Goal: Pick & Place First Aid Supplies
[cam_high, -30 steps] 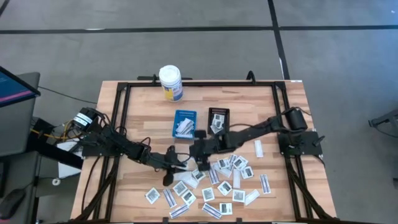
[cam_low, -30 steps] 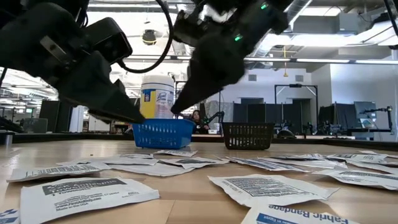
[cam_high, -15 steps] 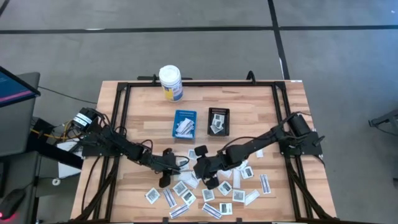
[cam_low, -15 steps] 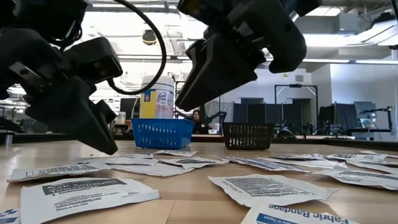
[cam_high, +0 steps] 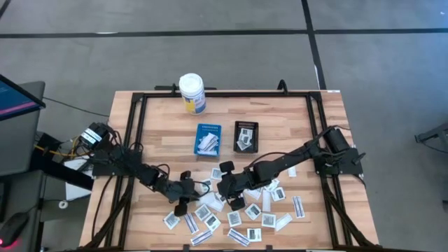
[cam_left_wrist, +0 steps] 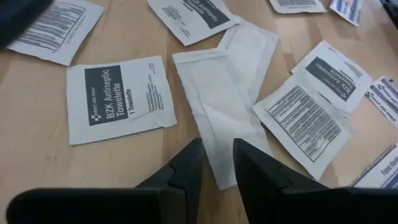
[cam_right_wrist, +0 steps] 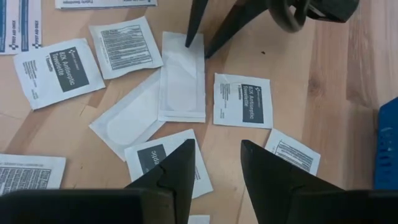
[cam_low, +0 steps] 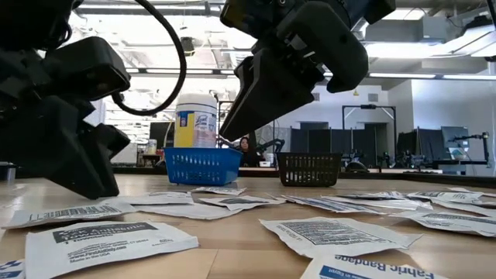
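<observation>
Many first aid supplies (cam_high: 246, 208), small flat white packets, lie scattered over the near half of the table. My left gripper (cam_left_wrist: 217, 152) is open and low over the end of a narrow plain white strip packet (cam_left_wrist: 214, 112), one fingertip on each side of that end; the right wrist view shows its fingers (cam_right_wrist: 194, 28) slanting down at the strip (cam_right_wrist: 182, 81). My right gripper (cam_right_wrist: 217, 158) is open, higher up, above squarish printed packets (cam_right_wrist: 242, 101) with nothing between its fingers. In the high view the two grippers (cam_high: 194, 190) (cam_high: 224, 190) face each other. My left gripper slants down at the strip's end (cam_left_wrist: 219, 171) from the table's left. Whether its fingertips touch the paper, I cannot tell. The strip lies flat on the table.
A blue tray (cam_high: 207, 138) and a black tray (cam_high: 246, 136), each holding packets, stand side by side at mid-table. A white bottle with a yellow label (cam_high: 191, 93) stands at the far edge. Black rails (cam_high: 133, 133) frame the tabletop. Bare wood lies at the far left and far right.
My left gripper has gone toward the table's near edge and down, tipping more steeply until its tips are close to the tabletop. My right gripper has swung from beside the trays toward the near edge, over the packets. No packet has moved.
</observation>
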### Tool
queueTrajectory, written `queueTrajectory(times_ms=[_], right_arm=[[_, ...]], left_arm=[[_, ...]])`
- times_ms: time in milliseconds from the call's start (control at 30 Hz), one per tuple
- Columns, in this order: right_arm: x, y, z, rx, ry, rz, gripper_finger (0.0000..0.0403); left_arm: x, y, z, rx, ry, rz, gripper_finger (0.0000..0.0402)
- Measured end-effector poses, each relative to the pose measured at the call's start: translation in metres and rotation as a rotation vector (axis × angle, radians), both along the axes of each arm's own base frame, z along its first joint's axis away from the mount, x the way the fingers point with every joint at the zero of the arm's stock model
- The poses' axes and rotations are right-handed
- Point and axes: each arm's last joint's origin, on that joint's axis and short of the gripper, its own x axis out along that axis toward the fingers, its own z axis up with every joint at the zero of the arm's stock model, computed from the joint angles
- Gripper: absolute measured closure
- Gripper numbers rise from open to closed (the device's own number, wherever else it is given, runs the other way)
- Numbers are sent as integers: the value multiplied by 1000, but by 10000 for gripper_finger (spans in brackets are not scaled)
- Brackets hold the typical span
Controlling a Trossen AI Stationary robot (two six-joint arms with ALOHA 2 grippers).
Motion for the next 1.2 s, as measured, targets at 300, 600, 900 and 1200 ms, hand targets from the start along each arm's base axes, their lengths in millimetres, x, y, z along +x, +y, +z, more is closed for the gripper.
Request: queueTrajectory(times_ms=[300, 600, 900, 1200], right_arm=[[0, 0, 0, 1, -2, -1, 280], [3, -7, 0, 1, -5, -17, 280], [4, -12, 0, 1, -5, -30, 280], [5, -16, 0, -2, -9, -34, 280]], left_arm=[[4, -2, -17, 39, 33, 29, 363], [0, 2, -2, 77, -42, 21, 397], [2, 23, 38, 341, -268, 257, 397], [17, 93, 63, 346, -316, 626, 398]])
